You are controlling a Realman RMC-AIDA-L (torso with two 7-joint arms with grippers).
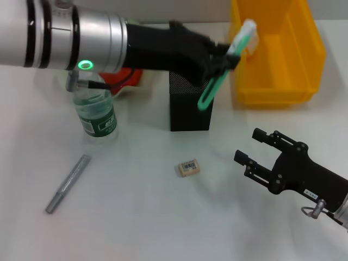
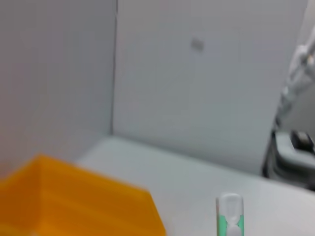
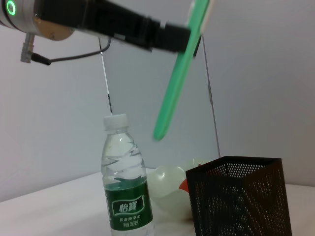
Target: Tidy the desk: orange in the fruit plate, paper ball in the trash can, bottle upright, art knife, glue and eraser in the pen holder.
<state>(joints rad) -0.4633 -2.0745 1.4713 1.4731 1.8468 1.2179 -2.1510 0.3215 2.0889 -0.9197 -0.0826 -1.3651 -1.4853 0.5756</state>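
I have the green-and-white plastic art knife (image 1: 225, 65) pinched in the left gripper (image 1: 224, 56), held tilted in the air, its green tip just above the open mouth of the black mesh pen holder (image 1: 189, 106). The tip has not entered the holder. The right gripper (image 1: 260, 150) hovers low at the near right with its fingers spread, holding nothing.

Around it on the white tabletop (image 1: 141, 206): a small tan eraser (image 1: 188, 167) with a printed label lies in front of the holder; a grey glue stick (image 1: 67, 184) lies flat at the near left; a clear water bottle (image 1: 95, 111) with a green label stands upright left of the holder. A yellow plastic bin (image 1: 277, 51) sits at the far right, and a red object (image 1: 128, 80) shows behind the left arm.

The right wrist view alone shows pale rounded things between bottle and holder; I cannot tell what they are. The left wrist view shows grey wall panels.
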